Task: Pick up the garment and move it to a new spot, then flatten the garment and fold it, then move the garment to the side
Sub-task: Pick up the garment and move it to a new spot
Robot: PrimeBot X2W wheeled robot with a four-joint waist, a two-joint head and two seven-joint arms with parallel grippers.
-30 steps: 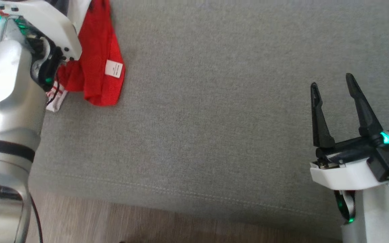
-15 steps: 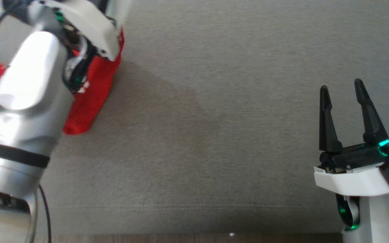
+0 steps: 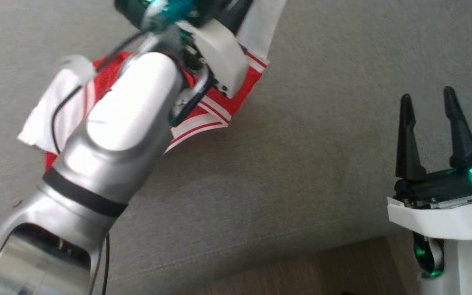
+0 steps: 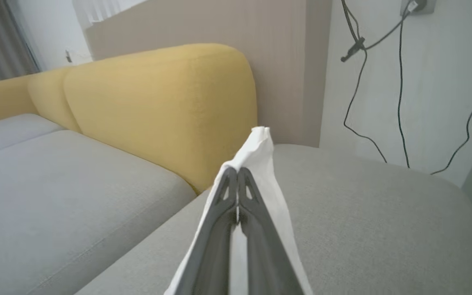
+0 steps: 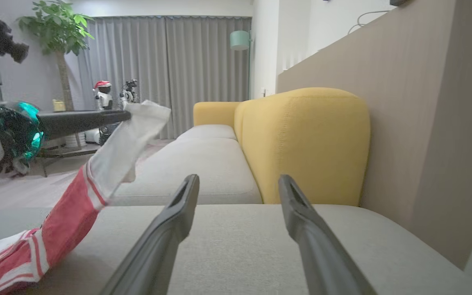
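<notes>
The garment point(image 3: 219, 102) is red with white stripes and a white end. It trails from the grey sofa seat point(image 3: 309, 155) up to my left gripper point(image 4: 237, 170), which is shut on the white end point(image 4: 262, 149). In the right wrist view the garment point(image 5: 76, 205) hangs slanted from the left gripper point(image 5: 126, 116) down to the seat. My silver left arm point(image 3: 129, 110) covers much of the cloth in the head view. The right gripper point(image 3: 427, 93) is open and holds nothing, off to the lower right, well apart from the garment; its fingers point(image 5: 178, 213) point along the seat.
A yellow backrest point(image 5: 301, 143) stands at the far edge of the seat, with a beige wall panel point(image 5: 416, 123) behind it. Black cables point(image 4: 359, 82) hang on the white wall. Wood floor point(image 3: 301, 270) lies below the sofa's front edge.
The head camera has shifted. My left arm has swung up and to the right with the garment, and the striped part and white end now show. The right gripper stays open.
</notes>
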